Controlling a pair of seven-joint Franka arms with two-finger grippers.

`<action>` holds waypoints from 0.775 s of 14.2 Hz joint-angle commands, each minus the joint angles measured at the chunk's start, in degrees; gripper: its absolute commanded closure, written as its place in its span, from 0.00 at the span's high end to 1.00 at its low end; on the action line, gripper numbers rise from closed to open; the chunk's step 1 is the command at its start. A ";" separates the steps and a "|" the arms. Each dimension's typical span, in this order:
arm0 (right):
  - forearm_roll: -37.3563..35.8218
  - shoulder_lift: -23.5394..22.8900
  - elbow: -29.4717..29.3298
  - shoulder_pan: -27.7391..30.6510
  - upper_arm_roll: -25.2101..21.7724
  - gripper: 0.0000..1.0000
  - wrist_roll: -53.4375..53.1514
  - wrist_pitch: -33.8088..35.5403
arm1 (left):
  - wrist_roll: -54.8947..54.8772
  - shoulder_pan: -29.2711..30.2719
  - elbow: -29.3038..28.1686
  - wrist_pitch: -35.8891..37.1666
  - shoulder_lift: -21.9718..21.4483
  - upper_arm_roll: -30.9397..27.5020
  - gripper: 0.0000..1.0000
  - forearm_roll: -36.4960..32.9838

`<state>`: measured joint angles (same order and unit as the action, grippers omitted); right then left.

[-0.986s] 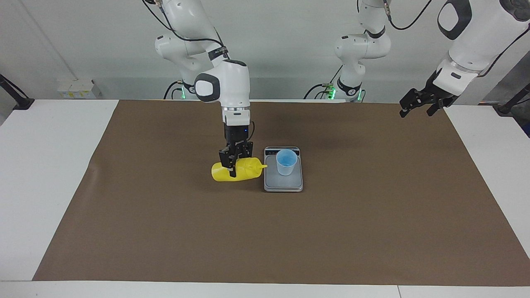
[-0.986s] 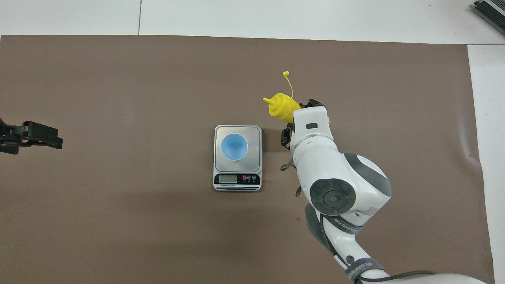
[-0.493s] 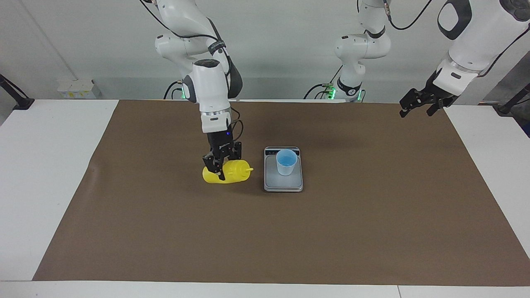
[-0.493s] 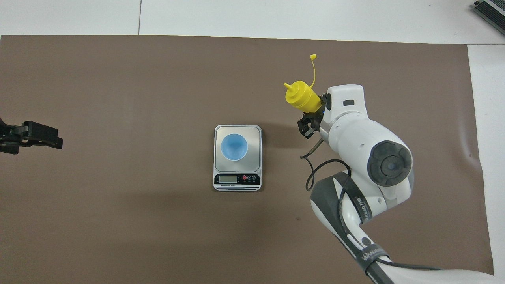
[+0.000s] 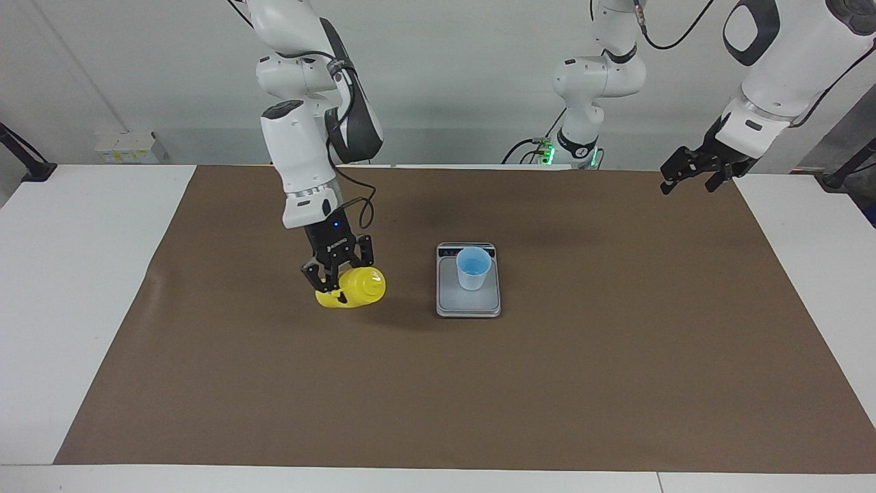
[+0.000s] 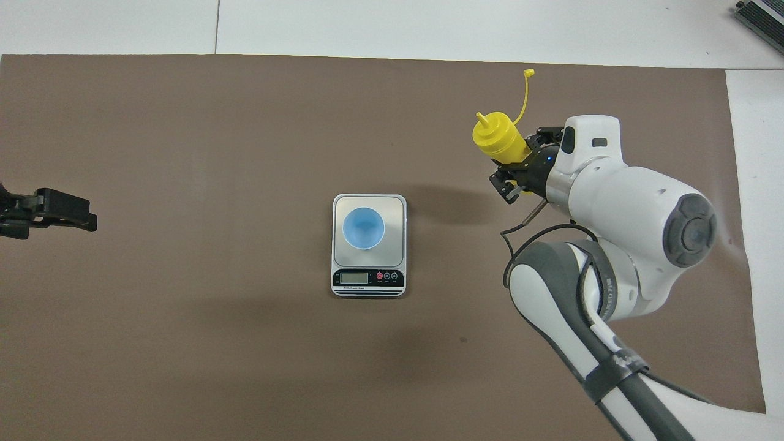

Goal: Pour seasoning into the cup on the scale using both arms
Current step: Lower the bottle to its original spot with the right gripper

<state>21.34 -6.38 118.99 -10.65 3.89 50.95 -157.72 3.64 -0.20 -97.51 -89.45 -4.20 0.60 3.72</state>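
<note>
The right gripper is clamped on the bright yellow cylindrical plastic squeeze bottle of seasoning, its fingers pressed against the barrel near the base. The bottle is carried tilted over the brown paper mat, off toward the right arm's end of the table and well apart from the scale; its lower edge is clear of the mat. In the overhead view the conical nozzle points away from the robots, with the thin tethered cap strap trailing free, so the bottle is uncapped. A grip low on the barrel probably leaves the nozzle clear for pouring.

The small light-blue tapered plastic cup stands upright on the weighing plate of the flat silver-grey rectangular kitchen scale, whose dark display strip lies on the edge nearer the robots. Placed so, any added seasoning would register as weight.

The right arm slopes down from its base, wrist canted outward away from the scale. The left gripper, fingers spread and empty, waits raised over the mat's corner at the left arm's end.
</note>
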 commanded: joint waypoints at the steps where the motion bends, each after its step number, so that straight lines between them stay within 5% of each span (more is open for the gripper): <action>1: 17.95 2.24 0.80 3.26 0.59 0.37 20.15 3.28 | -0.65 0.37 -1.81 -0.90 -1.60 0.19 1.00 -0.82; 3: 32.30 3.12 1.77 6.85 0.50 0.37 35.73 6.88 | -0.56 0.37 -1.81 -0.90 -1.60 0.19 1.00 -0.82; 7: 47.96 2.60 3.35 16.70 0.50 0.37 58.32 17.86 | -0.65 0.37 -1.81 -0.90 -1.60 0.19 1.00 -0.82; 11: 57.06 0.94 5.82 23.47 0.42 0.37 72.60 25.95 | -0.56 0.37 -1.81 -0.90 -1.60 0.19 1.00 -0.82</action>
<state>75.33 -5.62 123.85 10.13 3.56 118.76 -134.91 3.64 -0.20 -97.51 -89.45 -4.20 0.60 3.72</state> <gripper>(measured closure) 0.533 0.000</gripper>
